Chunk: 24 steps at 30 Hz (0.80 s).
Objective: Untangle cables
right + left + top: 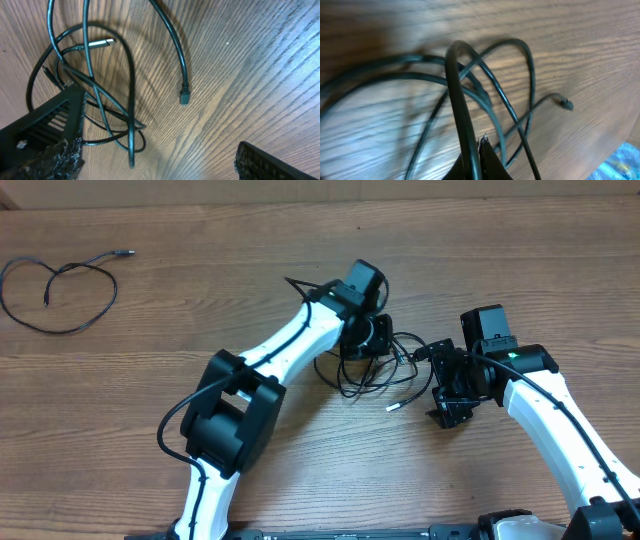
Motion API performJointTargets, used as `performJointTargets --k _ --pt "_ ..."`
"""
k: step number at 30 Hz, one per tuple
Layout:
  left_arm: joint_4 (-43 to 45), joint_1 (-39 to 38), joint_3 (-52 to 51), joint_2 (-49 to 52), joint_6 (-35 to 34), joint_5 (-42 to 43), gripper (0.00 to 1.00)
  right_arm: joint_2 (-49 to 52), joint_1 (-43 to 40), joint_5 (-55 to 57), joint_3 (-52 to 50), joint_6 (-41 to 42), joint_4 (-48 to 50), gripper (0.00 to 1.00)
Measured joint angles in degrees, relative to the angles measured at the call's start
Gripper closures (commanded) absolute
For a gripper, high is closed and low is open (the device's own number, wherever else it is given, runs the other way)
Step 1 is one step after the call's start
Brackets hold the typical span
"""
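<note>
A tangle of thin black cables (378, 368) lies at the table's middle, between my two grippers. My left gripper (362, 348) is down on its left side. In the left wrist view the left gripper (479, 152) is shut on one black cable strand (456, 95) that arches up from the jaws, with other loops and a small plug end (566, 104) behind it. My right gripper (452, 410) stands open just right of the tangle. In its wrist view the right gripper (160, 160) holds nothing; the cable loops (129, 100) lie by its left finger (55, 145), with a silvery tip (102, 43) and a dark plug (184, 97).
A separate thin black cable (60, 285) lies in a loose loop at the far left of the wooden table (200, 260). Thicker black cables run along both white arms.
</note>
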Motion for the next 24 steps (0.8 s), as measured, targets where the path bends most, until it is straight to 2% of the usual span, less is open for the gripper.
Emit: performJointTargets --k 8,18,24 --pt "-6.14 4.24 3.06 -2.16 1.95 0.07 0.96 0.0 -0.02 0.02 0.0 0.0 -0.13 0.0" --pt "-7.37 4.68 3.65 -13.31 4.24 0.02 0.96 0.0 -0.02 0.0 0.0 0.02 -0.07 0.0" --pt "-7.93 4.7 3.93 -16.44 4.46 -0.42 0.96 0.0 -0.02 0.0 0.0 0.02 -0.09 0.0"
